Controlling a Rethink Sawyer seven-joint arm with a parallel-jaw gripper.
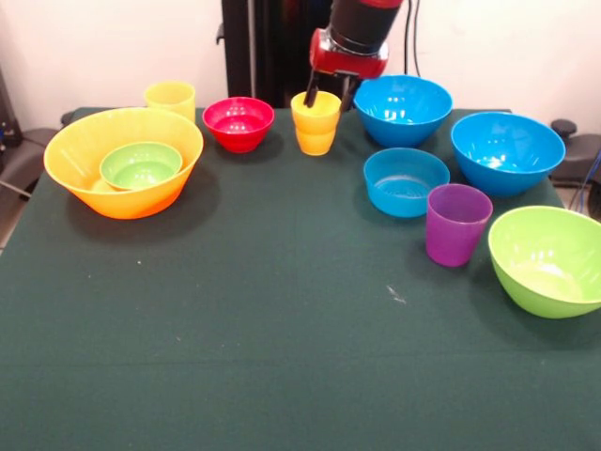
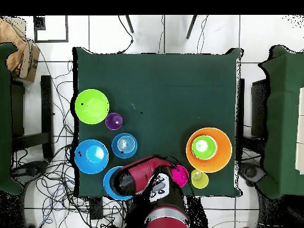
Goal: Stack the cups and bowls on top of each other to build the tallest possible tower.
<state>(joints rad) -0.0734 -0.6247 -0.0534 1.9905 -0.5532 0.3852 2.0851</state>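
A huge orange-yellow bowl (image 1: 120, 201) stands at the left with a small green bowl (image 1: 141, 165) nested in it. A yellow cup (image 1: 170, 97) stands behind it and a small red bowl (image 1: 238, 123) beside it. My gripper (image 1: 327, 103) hangs open over a second yellow cup (image 1: 315, 130). One finger (image 1: 309, 94) dips inside its rim, the other is just outside its right wall. Two large blue bowls (image 1: 403, 109) (image 1: 507, 151), a shallow blue bowl (image 1: 406, 182), a purple cup (image 1: 457, 225) and a lime green bowl (image 1: 549, 259) stand at the right.
All pieces stand on a dark green table (image 1: 282, 338). In the overhead view the red arm (image 2: 145, 178) covers the gripper, the second yellow cup and part of one blue bowl (image 2: 110, 183). Cables and chairs surround the table.
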